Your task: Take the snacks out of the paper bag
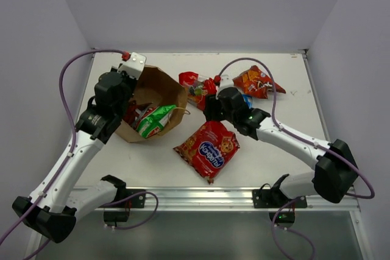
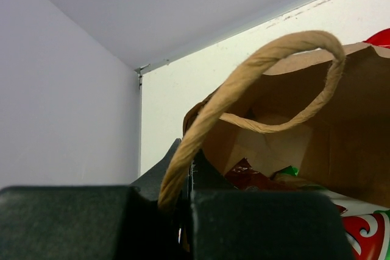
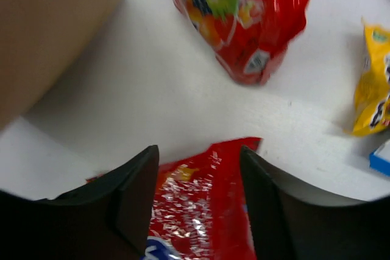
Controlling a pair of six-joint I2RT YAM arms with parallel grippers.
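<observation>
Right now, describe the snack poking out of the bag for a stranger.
Find the brown paper bag at the left of the table. At its open mouth lies a green-and-white packet. It's the only green one; the big packet beside it is red.

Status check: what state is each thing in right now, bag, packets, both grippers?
paper bag: mouth open, packets inside.
left gripper: shut on the bag handle.
right gripper: open above the large red packet.
large red packet: out, flat on the table.
green-and-white packet: poking from the bag mouth.
red fruit packet: out on the table.
orange packet: out on the table.
</observation>
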